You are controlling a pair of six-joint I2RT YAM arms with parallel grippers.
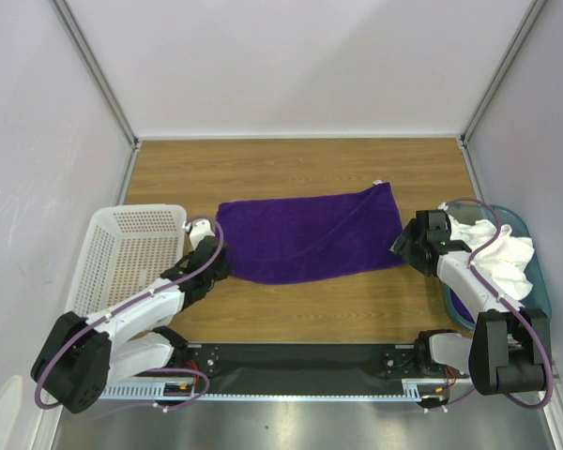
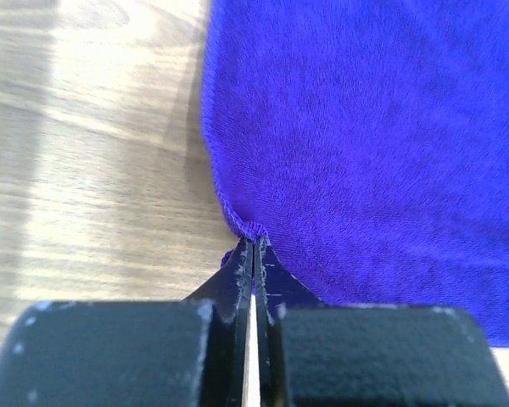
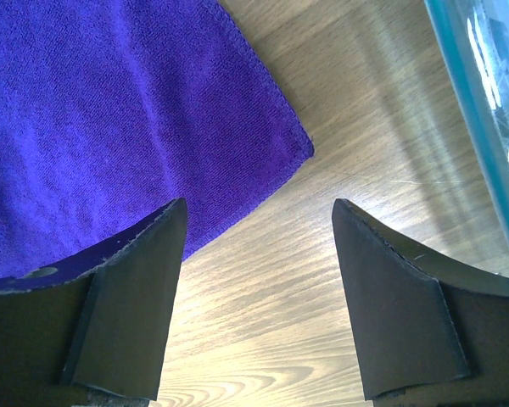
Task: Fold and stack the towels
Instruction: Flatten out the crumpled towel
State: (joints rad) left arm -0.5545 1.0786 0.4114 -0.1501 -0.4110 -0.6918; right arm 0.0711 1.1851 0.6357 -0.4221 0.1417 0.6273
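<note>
With the left gripper (image 2: 253, 254) clamped on a near corner of the deep-purple cloth towel (image 1: 310, 234), the wide-open right gripper (image 3: 256, 208) ought to bite its corner equally deep before lifting.

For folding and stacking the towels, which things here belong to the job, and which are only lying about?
Belong to the job:
- purple towel, spread flat, its corner pinched by the left gripper
- white towel, bunched up at the right

Only lying about:
- white basket
- teal bin
</note>
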